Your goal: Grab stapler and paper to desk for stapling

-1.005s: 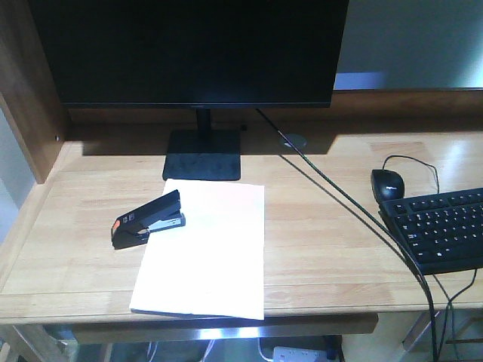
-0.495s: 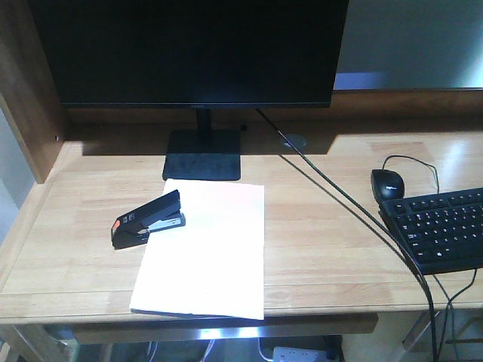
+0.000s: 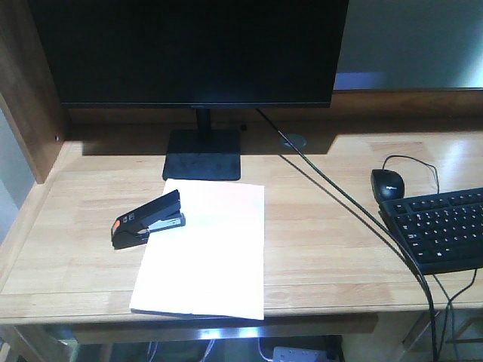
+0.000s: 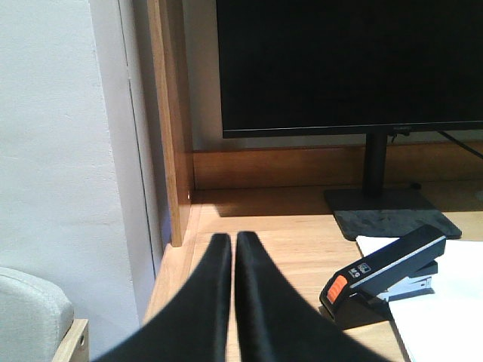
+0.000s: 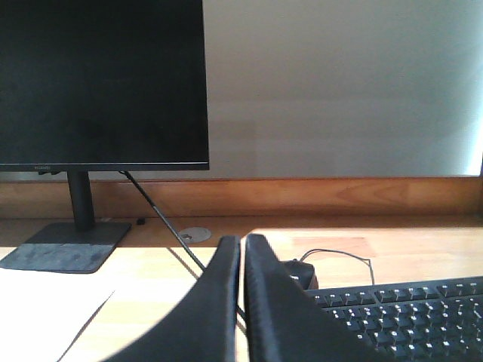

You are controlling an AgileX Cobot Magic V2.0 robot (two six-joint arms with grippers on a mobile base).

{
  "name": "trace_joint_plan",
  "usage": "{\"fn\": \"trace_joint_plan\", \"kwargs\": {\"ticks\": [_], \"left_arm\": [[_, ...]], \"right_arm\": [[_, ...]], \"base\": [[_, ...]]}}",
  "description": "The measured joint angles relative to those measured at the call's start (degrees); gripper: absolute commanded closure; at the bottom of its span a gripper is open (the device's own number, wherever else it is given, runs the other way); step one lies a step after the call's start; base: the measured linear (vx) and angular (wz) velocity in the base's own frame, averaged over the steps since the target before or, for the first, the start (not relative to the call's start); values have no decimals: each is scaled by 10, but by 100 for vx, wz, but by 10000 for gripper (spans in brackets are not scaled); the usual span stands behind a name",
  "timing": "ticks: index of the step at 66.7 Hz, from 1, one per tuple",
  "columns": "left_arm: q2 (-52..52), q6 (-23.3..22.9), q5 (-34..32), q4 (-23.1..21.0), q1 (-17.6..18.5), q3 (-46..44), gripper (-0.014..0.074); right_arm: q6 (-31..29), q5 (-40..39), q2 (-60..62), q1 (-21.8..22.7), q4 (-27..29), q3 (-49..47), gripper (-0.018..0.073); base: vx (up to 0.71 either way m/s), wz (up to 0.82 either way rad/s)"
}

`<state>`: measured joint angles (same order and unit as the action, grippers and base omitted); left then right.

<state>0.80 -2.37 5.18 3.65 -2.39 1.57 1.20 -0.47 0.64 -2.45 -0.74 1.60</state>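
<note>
Stapler (image 3: 149, 219) on paper's (image 3: 205, 253) far-left corner, counter (image 3: 317, 241).
Left claw (image 4: 232, 240) and right claw (image 5: 242, 241) both pressed together, empty.

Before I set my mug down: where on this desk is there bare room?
Bare wood lies between the paper and the keyboard, crossed only by a black cable. A smaller bare strip runs left of the stapler to the desk edge. The right side is crowded by keyboard and mouse.
</note>
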Motion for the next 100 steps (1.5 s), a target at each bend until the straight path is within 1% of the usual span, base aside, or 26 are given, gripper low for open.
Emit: {"fn": "trace_joint_plan", "kwargs": {"ticks": [100], "left_arm": [[0,0,0,0,0,0,603]], "right_arm": [[1,0,0,0,-2,0,568]], "base": [[0,0]]}}
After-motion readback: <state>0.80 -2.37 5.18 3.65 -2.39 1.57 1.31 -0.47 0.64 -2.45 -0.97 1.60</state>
